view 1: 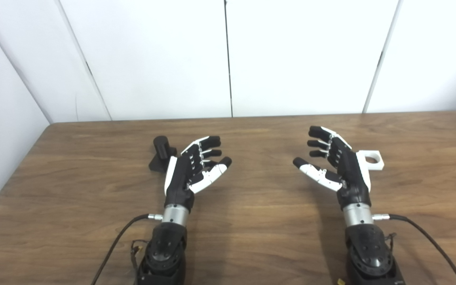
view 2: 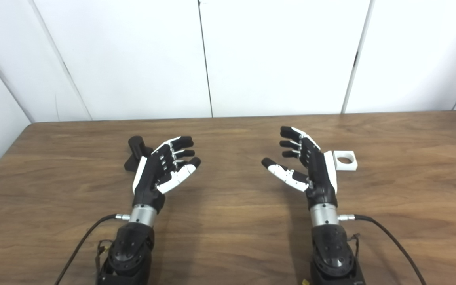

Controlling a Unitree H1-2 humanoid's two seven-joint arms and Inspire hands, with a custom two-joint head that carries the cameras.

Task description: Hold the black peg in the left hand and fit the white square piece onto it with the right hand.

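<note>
Since nothing is held yet, both hands' fingers are spread apart: the black peg point(view 1: 161, 155) sits just behind the left hand point(view 1: 190, 170), the white square piece point(view 2: 345, 160) beside the right hand point(view 2: 307, 168). Either could easily get knocked away on approach.

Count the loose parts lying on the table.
2: a black peg behind the left hand, and a white square piece beside the right hand. More could hide behind hands.
</note>
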